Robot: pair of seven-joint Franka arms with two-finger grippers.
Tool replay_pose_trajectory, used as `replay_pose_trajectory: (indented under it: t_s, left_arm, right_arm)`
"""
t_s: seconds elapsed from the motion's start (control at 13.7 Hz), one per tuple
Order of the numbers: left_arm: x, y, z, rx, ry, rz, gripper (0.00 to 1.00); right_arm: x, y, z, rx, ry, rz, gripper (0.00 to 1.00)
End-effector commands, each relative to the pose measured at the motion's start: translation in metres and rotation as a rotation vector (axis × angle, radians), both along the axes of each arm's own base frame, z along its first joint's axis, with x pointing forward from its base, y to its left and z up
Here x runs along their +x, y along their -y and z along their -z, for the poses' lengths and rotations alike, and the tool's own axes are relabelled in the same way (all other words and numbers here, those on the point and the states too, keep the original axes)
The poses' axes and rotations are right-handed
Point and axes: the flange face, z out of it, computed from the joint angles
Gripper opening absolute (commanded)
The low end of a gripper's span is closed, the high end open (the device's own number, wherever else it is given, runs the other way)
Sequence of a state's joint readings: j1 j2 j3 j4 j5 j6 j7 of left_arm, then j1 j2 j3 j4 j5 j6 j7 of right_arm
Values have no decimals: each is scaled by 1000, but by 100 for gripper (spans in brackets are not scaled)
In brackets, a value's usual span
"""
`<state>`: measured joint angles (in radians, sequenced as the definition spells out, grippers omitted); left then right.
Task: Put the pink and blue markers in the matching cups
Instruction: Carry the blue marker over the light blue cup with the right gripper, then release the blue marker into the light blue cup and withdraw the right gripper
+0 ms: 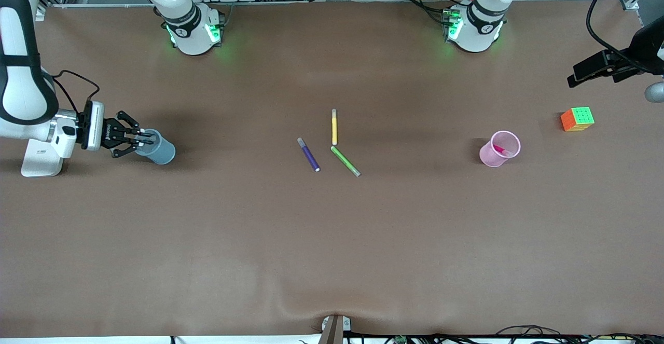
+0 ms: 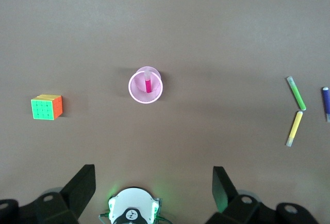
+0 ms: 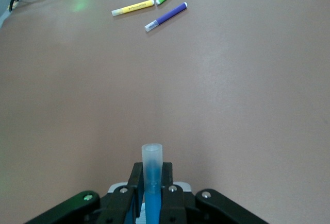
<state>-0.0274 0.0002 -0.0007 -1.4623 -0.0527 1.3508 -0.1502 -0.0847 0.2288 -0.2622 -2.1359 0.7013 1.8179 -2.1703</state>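
Note:
My right gripper (image 1: 147, 139) is shut on the blue marker (image 3: 152, 183), whose greyish clear cap sticks out past the fingertips. It holds the marker just over the rim of the pale blue cup (image 1: 162, 151), which stands toward the right arm's end of the table. The pale pink cup (image 1: 487, 156) stands toward the left arm's end with the pink marker (image 1: 501, 150) inside it. In the left wrist view the pink marker (image 2: 148, 85) stands in the pink cup (image 2: 138, 92). My left gripper (image 2: 153, 175) is open and empty, high above the table near its own base.
A purple marker (image 1: 309, 155), a yellow marker (image 1: 334, 127) and a green marker (image 1: 345, 161) lie together at the table's middle. A coloured puzzle cube (image 1: 577, 119) sits near the left arm's end, beside the pink cup.

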Motion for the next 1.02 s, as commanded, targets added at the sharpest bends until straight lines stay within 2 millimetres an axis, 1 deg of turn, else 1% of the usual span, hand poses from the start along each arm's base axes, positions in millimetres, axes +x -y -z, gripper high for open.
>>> replay_pose_trajectory:
  t_s: [0.0,0.07,0.15,0.22,0.44,0.58,0.73,0.88,0.95]
  left_arm:
    - [-3,-2,-2,-10,14,36,100]
    - [-1,-1,0,-10,11,34,100]
    - [1,0,1,-15,8,23,100]
    - [4,0,3,-16,4,26,100]
    - [10,-2,14,-10,-14,36,100]
    - [10,-3,14,-2,-14,32,100]
    - [11,-3,15,43,-15,37,100]
    - [9,-4,12,64,-8,34,100]
    - [12,-3,13,67,-1,36,100]
  right_arm:
    - [2,0,-4,33,3,18,66]
    - [2,-1,-4,35,1,17,100]
    - [5,1,-10,35,10,17,100]
    - [11,3,-20,33,27,15,100]
    - [34,4,-57,-19,19,80,100]
    - [48,4,-78,-75,-8,124,100]
    - [65,-7,-104,-156,-34,161,100]
    - [73,-18,-128,-219,-67,231,100]
    - [77,-27,-140,-244,-88,272,100]
